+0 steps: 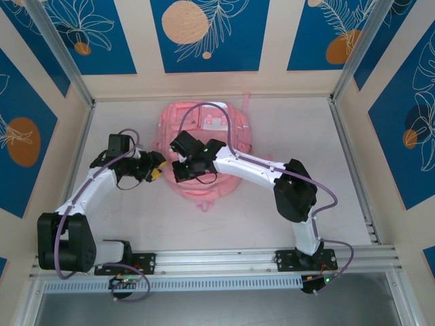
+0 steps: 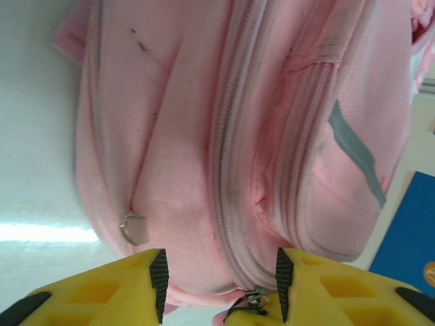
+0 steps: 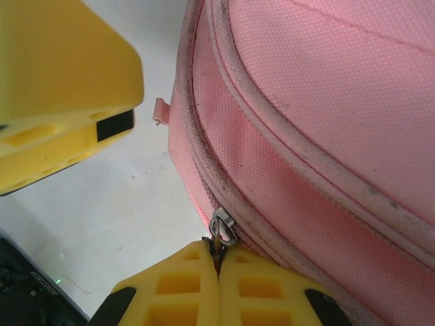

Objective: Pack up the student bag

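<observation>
The student bag (image 1: 211,125) is a pink fabric backpack lying flat at the middle of the table. My right gripper (image 1: 178,171) is over its near left edge. In the right wrist view that gripper (image 3: 219,255) is shut on the pull tab of a metal zipper slider (image 3: 223,227) on the bag's side seam (image 3: 285,204). My left gripper (image 1: 158,168) is at the bag's left edge. Its yellow fingers (image 2: 102,288) stand apart, with the bag's bulging edge (image 2: 204,204) and a zipper slider (image 2: 255,299) between them.
A metal ring (image 2: 134,229) hangs on the bag's side near my left finger. One yellow left finger (image 3: 68,102) hovers over the white table (image 3: 102,217) just off the bag. Patterned walls and metal posts (image 1: 68,61) close in the table. A rail (image 1: 224,258) runs along the near edge.
</observation>
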Motion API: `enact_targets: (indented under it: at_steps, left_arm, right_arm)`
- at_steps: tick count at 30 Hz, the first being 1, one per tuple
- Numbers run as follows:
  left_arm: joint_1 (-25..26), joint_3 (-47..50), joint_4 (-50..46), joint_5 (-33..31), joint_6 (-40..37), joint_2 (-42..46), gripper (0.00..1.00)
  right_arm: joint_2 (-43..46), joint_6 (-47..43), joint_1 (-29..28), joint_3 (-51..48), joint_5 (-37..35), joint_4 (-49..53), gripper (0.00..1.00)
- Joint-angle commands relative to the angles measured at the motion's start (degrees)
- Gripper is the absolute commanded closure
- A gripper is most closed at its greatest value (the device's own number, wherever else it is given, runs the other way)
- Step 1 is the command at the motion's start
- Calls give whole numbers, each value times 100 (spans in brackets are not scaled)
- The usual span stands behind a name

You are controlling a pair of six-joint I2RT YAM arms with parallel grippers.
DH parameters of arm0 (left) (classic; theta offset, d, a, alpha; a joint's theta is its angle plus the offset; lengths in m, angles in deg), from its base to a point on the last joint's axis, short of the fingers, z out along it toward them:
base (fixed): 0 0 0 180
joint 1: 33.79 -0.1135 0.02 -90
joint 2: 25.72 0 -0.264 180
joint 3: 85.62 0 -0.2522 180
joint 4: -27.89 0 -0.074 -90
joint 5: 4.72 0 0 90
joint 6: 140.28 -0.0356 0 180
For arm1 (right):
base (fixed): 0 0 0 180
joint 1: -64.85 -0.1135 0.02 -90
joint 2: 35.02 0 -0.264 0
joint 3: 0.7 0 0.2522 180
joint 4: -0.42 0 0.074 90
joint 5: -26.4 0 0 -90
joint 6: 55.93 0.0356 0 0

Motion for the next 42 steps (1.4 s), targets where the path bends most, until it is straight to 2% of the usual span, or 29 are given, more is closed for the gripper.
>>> enact_targets:
  at_steps: [1, 5, 12, 14, 18, 21, 24, 32, 34, 37, 39, 42]
  left_arm:
    - [29, -128, 244, 314, 126, -228, 61]
    - [100, -123, 463, 367, 210, -453, 67]
    - [229, -200, 1059, 636, 242, -860, 63]
    - [279, -280, 1060, 674, 172, -1013, 71]
    - [289, -322, 935, 352, 21, -1083, 91]
    - [282, -458, 663, 18, -241, -1123, 98]
    - [271, -601, 400, -205, -478, -1172, 99]
    - [197, -776, 12, -552, -798, -1111, 100]
    - [144, -820, -58, -622, -881, -1110, 100]
    - [48, -1001, -227, -600, -1009, -1214, 100]
    - [-31, -1100, -394, -684, -1092, -1175, 92]
    - [-150, -1199, -692, -1129, -1309, -946, 70]
  right_arm:
    - [29, 2, -26, 86, 344, -263, 100]
    - [59, 21, -28, 88, 353, -271, 100]
    - [71, 47, -43, 90, 379, -235, 100]
    - [78, 113, -79, 92, 252, -133, 100]
    - [168, 430, -116, 103, -681, 741, 100]
    - [483, 721, -116, -298, -1731, 1548, 100]
    - [971, 951, -50, -989, -2411, 1992, 100]
    - [1993, 866, 544, -2279, -2793, 1879, 100]
    - [2112, 604, 715, -2392, -2664, 1635, 100]
    - [2182, -12, 783, -2442, -1999, 980, 100]
    - [2091, -291, 734, -2339, -1405, 569, 100]
    - [1765, -334, 592, -1995, -892, 222, 100]
